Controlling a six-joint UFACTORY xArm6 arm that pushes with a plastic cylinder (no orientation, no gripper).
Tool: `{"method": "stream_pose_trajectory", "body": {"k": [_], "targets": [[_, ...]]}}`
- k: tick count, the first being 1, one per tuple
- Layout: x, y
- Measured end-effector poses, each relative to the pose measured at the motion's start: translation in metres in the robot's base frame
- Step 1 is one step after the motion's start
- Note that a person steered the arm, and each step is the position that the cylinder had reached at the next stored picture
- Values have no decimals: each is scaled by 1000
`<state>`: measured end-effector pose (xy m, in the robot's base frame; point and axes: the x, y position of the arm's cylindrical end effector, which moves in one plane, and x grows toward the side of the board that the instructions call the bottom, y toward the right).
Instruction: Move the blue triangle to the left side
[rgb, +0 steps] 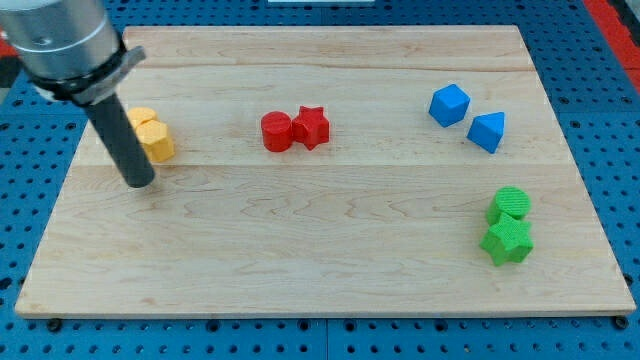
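Blue triangle sits far on the right side of the desk, just beside the blue cube, which is a little farther back and to its left. The two look close but it is hard to tell if they touch.

The arm has no hand, so there is nothing to open or hold; it ends in a dark rod. The tip rests at the left side, right by the yellow blocks, well apart from the triangle.

In the middle are a red round block and a red star, touching. At the near right, a green round block and a green star sit together.

The job looks not yet started. The tip likely needs to get to the triangle's right side, because it can only push. The red pair sits in the way of a straight push left.
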<state>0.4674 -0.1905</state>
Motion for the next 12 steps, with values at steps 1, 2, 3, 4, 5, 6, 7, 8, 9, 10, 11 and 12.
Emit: {"method": "stream_pose_trajectory", "body": {"k": [1, 2, 3, 4, 5, 6, 7, 8, 9, 10, 11, 12], "targets": [[0, 53], [0, 119], [0, 165], [0, 178], [0, 183], [8, 203], [18, 240], [18, 296], [12, 363], [12, 423], [-4, 460], [-34, 470]]}}
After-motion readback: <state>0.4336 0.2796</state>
